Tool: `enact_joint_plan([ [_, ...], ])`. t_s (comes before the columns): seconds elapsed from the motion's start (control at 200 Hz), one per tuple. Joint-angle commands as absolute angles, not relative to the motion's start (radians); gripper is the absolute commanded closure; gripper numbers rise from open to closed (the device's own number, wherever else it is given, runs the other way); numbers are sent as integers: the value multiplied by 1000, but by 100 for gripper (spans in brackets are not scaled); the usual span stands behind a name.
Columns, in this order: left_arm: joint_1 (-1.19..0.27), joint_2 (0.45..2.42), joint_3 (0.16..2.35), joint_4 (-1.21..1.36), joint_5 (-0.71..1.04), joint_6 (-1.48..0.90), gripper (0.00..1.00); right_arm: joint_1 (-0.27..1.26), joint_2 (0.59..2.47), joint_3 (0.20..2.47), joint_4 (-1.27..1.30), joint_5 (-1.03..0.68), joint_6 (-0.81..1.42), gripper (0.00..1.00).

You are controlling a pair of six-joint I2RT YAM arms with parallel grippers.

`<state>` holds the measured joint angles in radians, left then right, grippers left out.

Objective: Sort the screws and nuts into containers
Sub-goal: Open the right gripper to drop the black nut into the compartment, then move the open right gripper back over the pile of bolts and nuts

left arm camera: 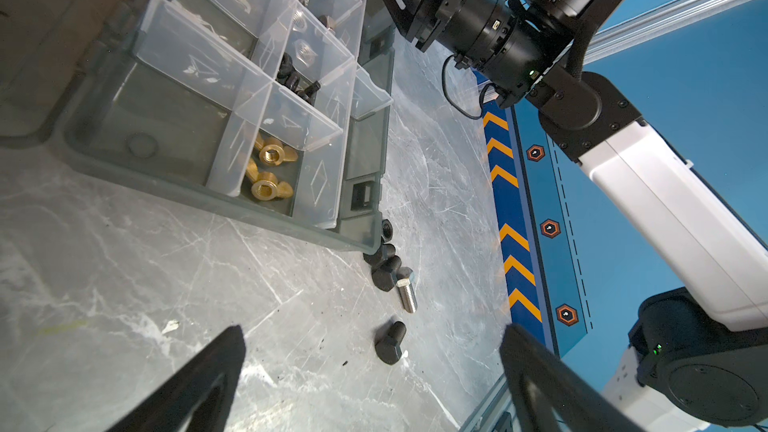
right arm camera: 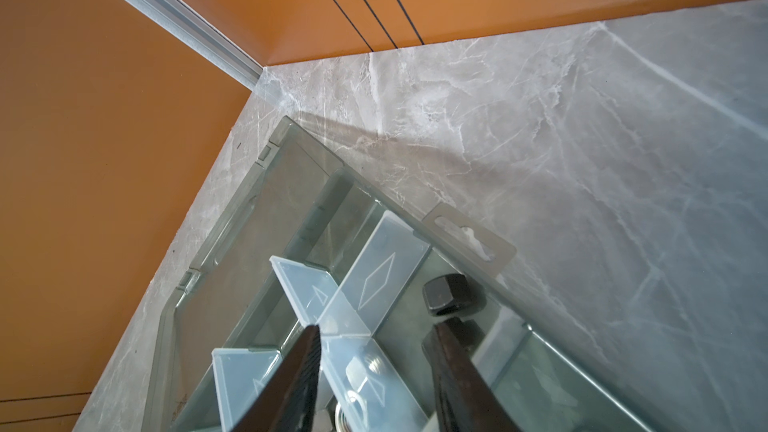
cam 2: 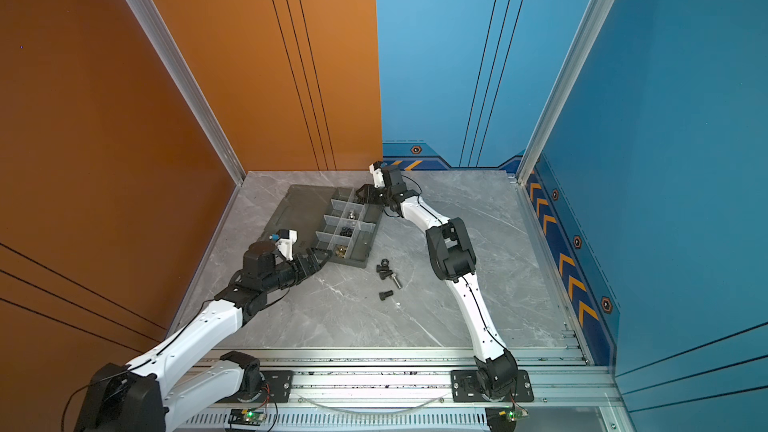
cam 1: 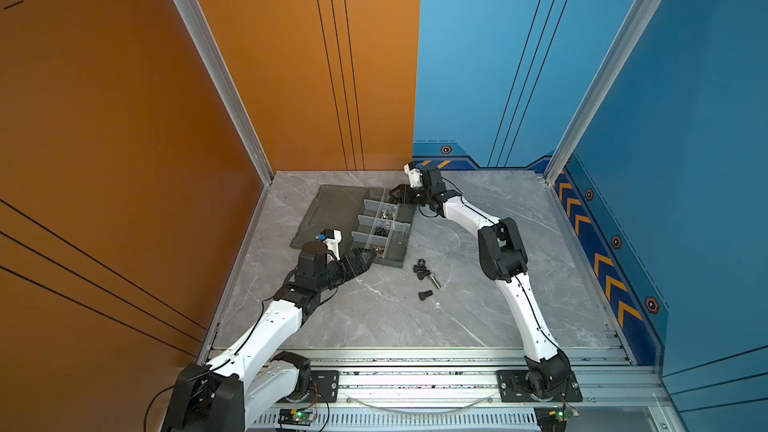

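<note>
The dark grey organizer tray (cam 1: 397,260) lies at the back left, its containers split by translucent dividers (left arm camera: 266,89). Brass winged nuts (left arm camera: 270,155) fill a near cell, black pieces (left arm camera: 295,81) the one behind, silver nuts (left arm camera: 305,49) farther back. My right gripper (right arm camera: 376,328) hangs open over the tray's far end (cam 1: 395,195), straddling a divider; a black screw (right arm camera: 453,295) lies in the cell just past one fingertip. My left gripper (left arm camera: 372,330) is open and empty at the tray's near corner (cam 1: 372,253). Loose on the table: a black nut (left arm camera: 386,228), black screws (left arm camera: 388,274), a silver screw (left arm camera: 406,292) and a lone black screw (left arm camera: 390,342).
The tray's flat grey lid (cam 1: 328,209) lies open to the left, close to the orange wall. The loose parts (cam 1: 424,278) sit just right of the tray's near corner. The right arm (cam 1: 498,251) arches over the table's right half. An aluminium rail (cam 1: 415,367) borders the front.
</note>
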<state>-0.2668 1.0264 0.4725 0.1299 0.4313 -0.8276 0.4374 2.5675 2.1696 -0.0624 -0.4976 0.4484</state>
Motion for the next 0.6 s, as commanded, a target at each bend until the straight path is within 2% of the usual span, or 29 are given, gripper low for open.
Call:
enact_joint_plan([
  [0.0, -257, 1008, 457, 116, 446, -808, 2, 436, 2462, 2116, -189, -499, 390, 53],
  [0.22, -262, 1010, 462, 122, 446, -804, 2, 431, 2290, 1974, -343, -491, 307, 51],
  [0.596, -272, 1032, 469, 137, 446, -808, 2, 444, 2007, 1667, -614, -356, 192, 50],
])
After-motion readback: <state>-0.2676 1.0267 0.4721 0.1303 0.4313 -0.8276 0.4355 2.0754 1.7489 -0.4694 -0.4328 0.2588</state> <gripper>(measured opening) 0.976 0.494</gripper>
